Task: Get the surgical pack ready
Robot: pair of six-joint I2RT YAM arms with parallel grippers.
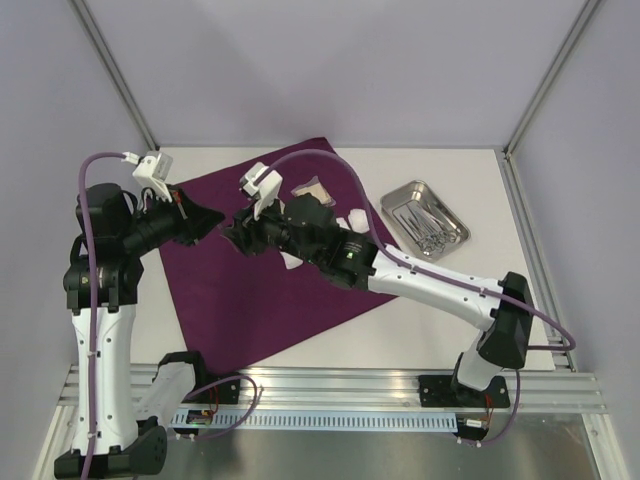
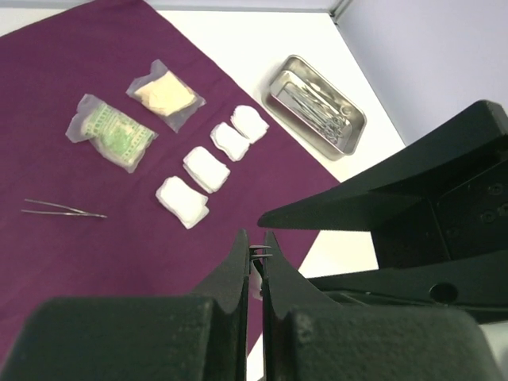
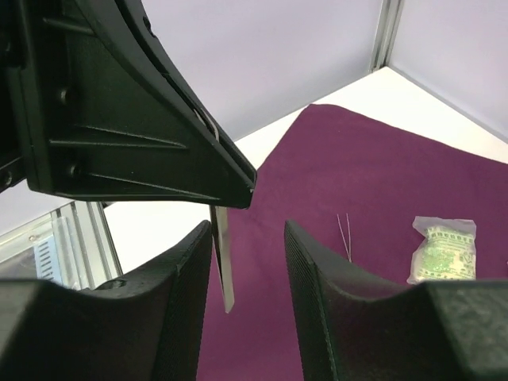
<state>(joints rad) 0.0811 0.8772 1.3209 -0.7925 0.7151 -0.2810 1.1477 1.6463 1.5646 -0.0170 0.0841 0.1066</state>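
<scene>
Slip risk: we see left gripper clamped on one end of the steel instrument, right gripper open around it, so any bump could drop it.

White desk carries two things directly. Deep-purple cloth is spread flat over the left and middle, skewed to the desk edges, with one corner pointing to the far side. Small steel tray sits on the bare top right of the cloth, near it but apart, also skewed.
</scene>
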